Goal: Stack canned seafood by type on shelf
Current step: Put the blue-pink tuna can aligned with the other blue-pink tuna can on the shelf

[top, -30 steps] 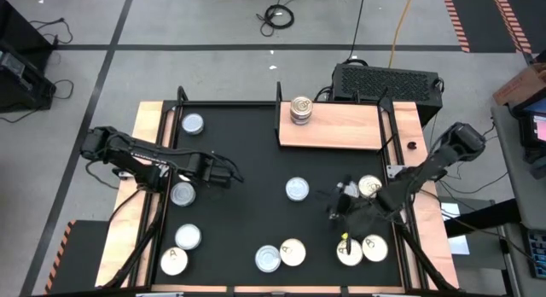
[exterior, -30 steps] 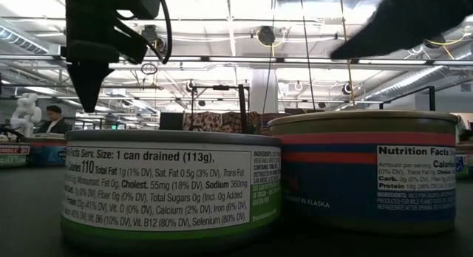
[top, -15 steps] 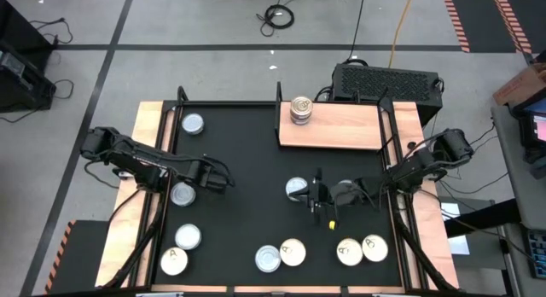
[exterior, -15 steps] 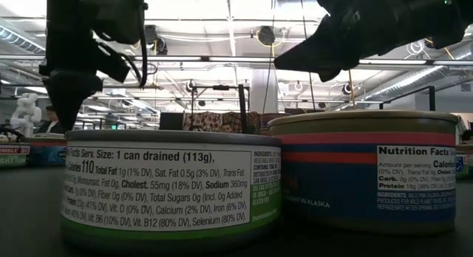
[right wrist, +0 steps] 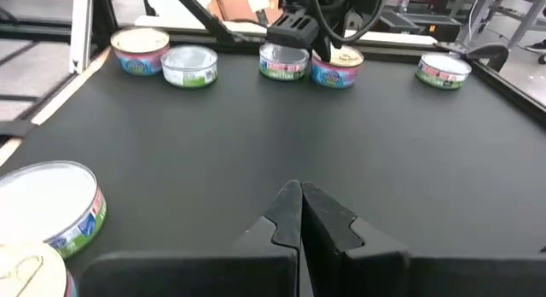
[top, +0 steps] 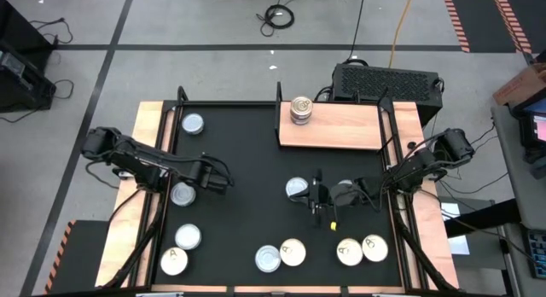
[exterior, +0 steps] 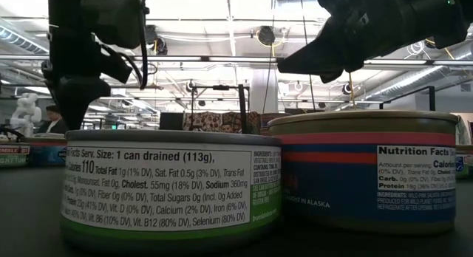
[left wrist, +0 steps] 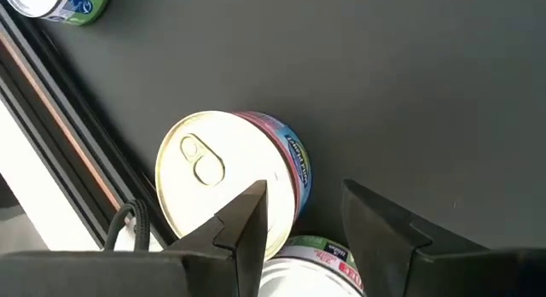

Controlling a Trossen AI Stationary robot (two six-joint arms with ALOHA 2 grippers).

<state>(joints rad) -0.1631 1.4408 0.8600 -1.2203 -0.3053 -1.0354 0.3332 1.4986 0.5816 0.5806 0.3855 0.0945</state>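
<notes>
Two tins (top: 300,109) sit stacked on the shelf (top: 341,135), upper centre. Right gripper (top: 317,195), fingers pressed together (empty), has swung from lower right to the silvery tin (top: 296,189) mid-frame, probably next.

Left gripper (top: 223,179) fingers parted, low over left side, right gripper (top: 314,195) fingers closed, mid-table

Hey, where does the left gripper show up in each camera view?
High view: left gripper, left of centre.
Low view: upper left, behind the green-label tin.
Left wrist view: bottom edge, fingers open.
Right wrist view: far, top centre.
Shared landmark in all but the left wrist view: the green-label tin.
</notes>
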